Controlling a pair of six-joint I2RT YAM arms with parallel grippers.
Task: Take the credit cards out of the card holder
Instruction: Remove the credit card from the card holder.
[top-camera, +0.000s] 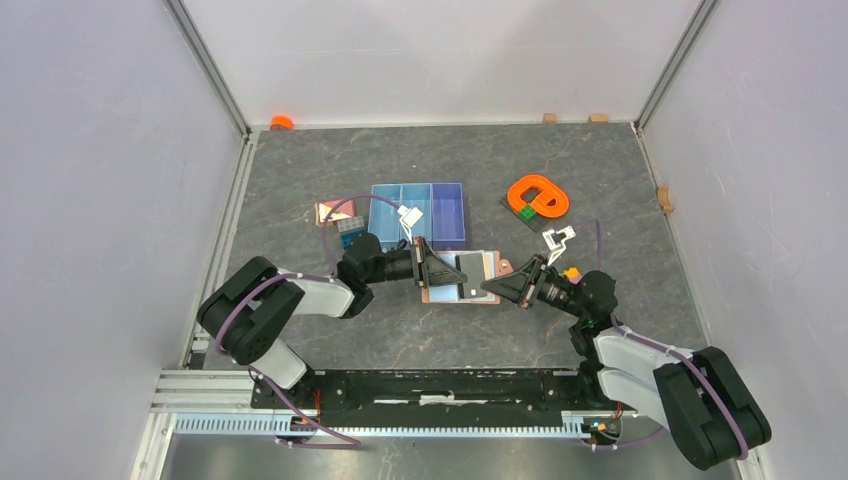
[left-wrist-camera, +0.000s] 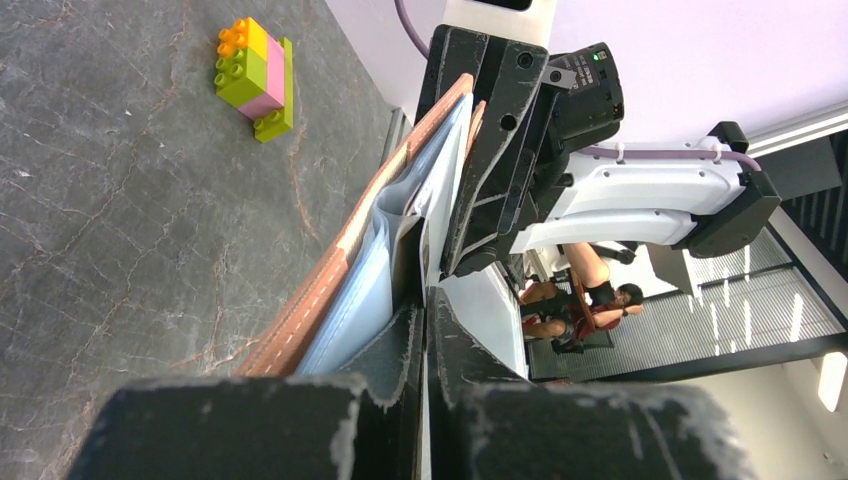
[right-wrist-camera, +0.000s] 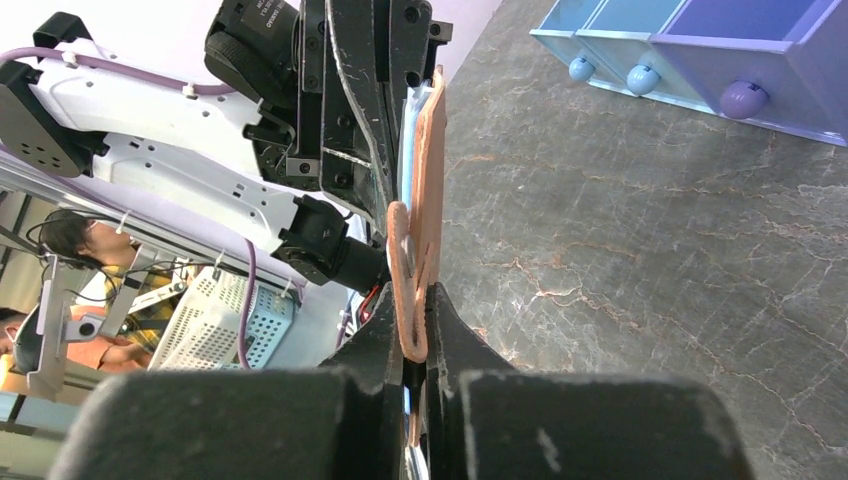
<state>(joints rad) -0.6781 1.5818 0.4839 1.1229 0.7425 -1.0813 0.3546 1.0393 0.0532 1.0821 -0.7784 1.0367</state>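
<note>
Centre of frame: your left gripper (top-camera: 455, 277) clamps the card holder (top-camera: 468, 270). Your right gripper (top-camera: 492, 285) pinches its opposite, right-hand edge.

the dark grey marbled bench (top-camera: 450, 160) carries a blue three-compartment tray (top-camera: 448, 215) toward the back. a pink block (top-camera: 330, 212) lies just left of it and an orange looped piece (top-camera: 516, 190) to its right, with small toy bricks (top-camera: 571, 272) nearer the front right. the card holder (top-camera: 478, 268) is mid-bench, just in front of the tray; it is held up clear of the bench.
</note>
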